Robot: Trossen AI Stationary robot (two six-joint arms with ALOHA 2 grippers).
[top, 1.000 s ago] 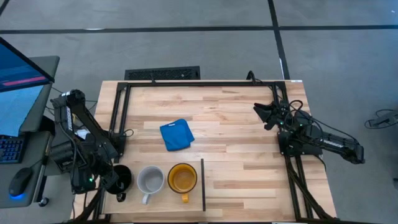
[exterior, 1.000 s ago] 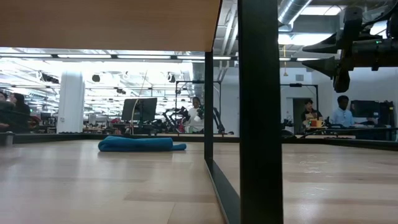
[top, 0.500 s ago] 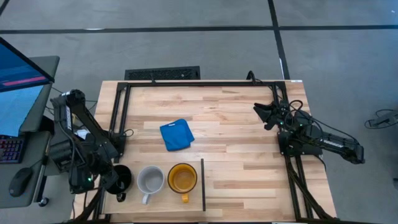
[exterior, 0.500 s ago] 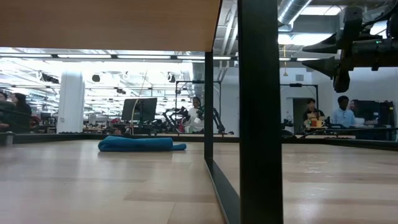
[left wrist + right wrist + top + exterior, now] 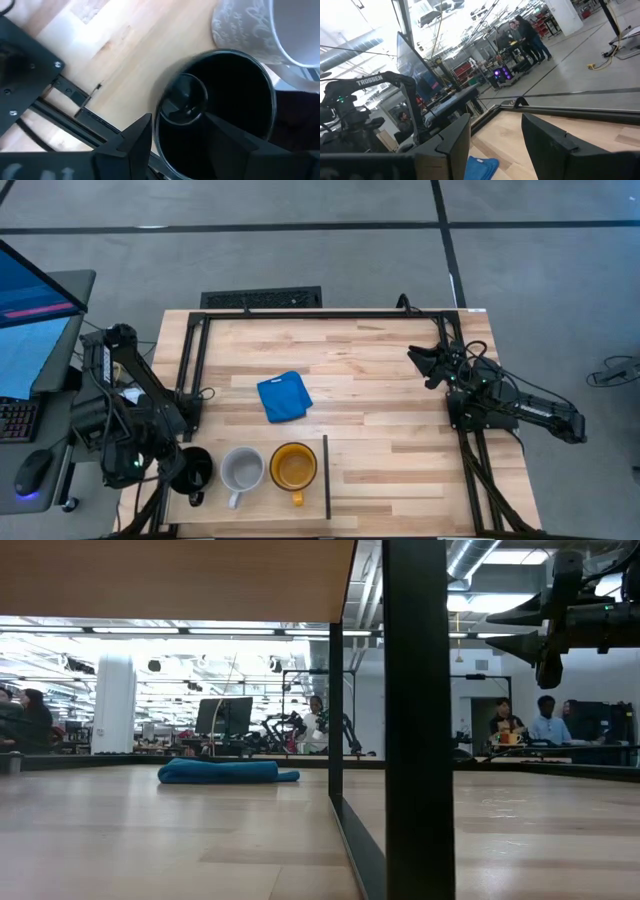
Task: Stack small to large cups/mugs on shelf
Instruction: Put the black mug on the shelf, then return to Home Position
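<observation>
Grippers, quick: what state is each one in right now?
Left gripper: open, fingers astride the black mug rim.
Right gripper: open, empty, raised above the table.

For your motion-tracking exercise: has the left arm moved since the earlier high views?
Yes. The left arm has lifted its gripper slightly.

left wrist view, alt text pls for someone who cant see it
The left gripper straddles the rim of a glossy black mug, one dark finger outside its wall and one inside. A patterned light grey-white mug sits beside it on the pale wood shelf panel.
</observation>
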